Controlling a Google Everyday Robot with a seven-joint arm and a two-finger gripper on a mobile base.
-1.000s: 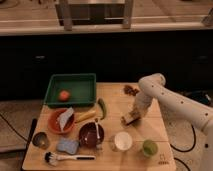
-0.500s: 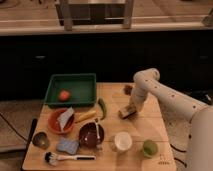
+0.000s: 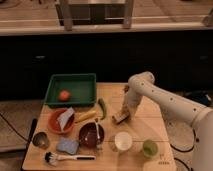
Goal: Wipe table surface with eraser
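The table surface point(image 3: 145, 125) is a light-brown wooden top with plank seams. My white arm reaches in from the right and bends down over the middle right of the table. My gripper point(image 3: 123, 113) points down at the table, just right of a green vegetable. It is shut on the eraser point(image 3: 119, 119), a small tan block with a dark underside. The eraser rests tilted on the wood under the gripper. A bunch of dark-red grapes point(image 3: 125, 89) lies near the far edge, behind the arm.
A green tray point(image 3: 80, 85) holding an orange-red fruit point(image 3: 64, 95) stands at the back left. A green vegetable point(image 3: 102, 107), a yellow item point(image 3: 86, 116), two red bowls point(image 3: 54, 122) point(image 3: 91, 134), a metal cup point(image 3: 40, 140), a blue sponge point(image 3: 67, 146) and a brush point(image 3: 67, 158) fill the left. A white cup point(image 3: 123, 141) and a green cup point(image 3: 149, 148) stand at the front.
My arm has shifted slightly left over the table. The eraser has moved left with the gripper, from the right half toward the middle.
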